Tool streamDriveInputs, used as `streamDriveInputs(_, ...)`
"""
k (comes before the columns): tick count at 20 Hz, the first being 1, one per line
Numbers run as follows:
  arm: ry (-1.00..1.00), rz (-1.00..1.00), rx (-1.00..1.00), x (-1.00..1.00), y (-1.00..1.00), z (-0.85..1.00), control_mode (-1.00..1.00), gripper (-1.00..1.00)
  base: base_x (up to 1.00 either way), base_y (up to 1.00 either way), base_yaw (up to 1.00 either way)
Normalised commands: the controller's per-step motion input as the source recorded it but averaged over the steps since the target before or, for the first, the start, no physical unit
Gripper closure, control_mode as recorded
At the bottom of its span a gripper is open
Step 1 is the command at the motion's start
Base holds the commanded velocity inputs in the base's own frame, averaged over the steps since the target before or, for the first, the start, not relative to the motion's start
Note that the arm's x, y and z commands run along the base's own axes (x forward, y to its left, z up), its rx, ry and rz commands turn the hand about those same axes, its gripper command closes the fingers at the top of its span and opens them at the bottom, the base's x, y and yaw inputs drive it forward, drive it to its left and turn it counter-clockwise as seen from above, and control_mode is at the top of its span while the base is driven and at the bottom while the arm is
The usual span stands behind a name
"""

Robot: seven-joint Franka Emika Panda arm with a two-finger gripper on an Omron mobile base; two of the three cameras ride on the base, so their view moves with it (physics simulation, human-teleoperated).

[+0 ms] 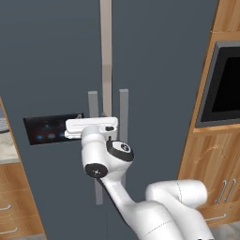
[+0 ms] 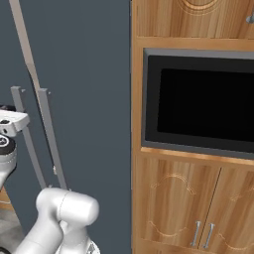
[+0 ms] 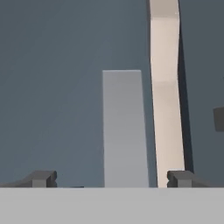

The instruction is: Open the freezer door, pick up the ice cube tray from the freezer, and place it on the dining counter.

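Gripper [image 3: 112,178]: jaws spread wide with nothing between them, pointed straight at the freezer door's handle; in the hand view the two dark fingertips [image 3: 42,178] stand on either side of the bar.
Freezer door [image 1: 51,70]: dark slate-grey, left of the pale seam strip [image 1: 106,51] that runs down the middle of the fridge; it looks shut or nearly so, flush with its neighbour.
Plain grey door [image 1: 164,70]: right of the seam strip, no panel on it, with its own bar handle [image 1: 123,112].
Oven cabinet [image 2: 193,193]: wooden, right of the plain door, holding a black-fronted oven [image 2: 203,104].
Black panel [image 1: 49,130]: on the freezer door left of the handle, blue lights showing, just beside the white hand.
Handle [image 1: 93,104]: grey vertical bar just left of the seam, partly hidden behind the hand.
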Motion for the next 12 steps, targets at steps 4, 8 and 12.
streamDriveInputs(4, 0.00, 0.00, 0.00, 0.19, -0.01, 0.00, -1.00, -1.00, 0.00, 0.00, 0.00)
streamDriveInputs(8, 0.00, 0.00, 0.00, 0.16, -0.01, 0.00, -1.00, -1.00, 0.00, 0.00, 0.00)
streamDriveInputs(12, 0.00, 0.00, 0.00, 0.17, 0.00, 0.00, -1.00, -1.00, 0.00, 0.00, 0.00)
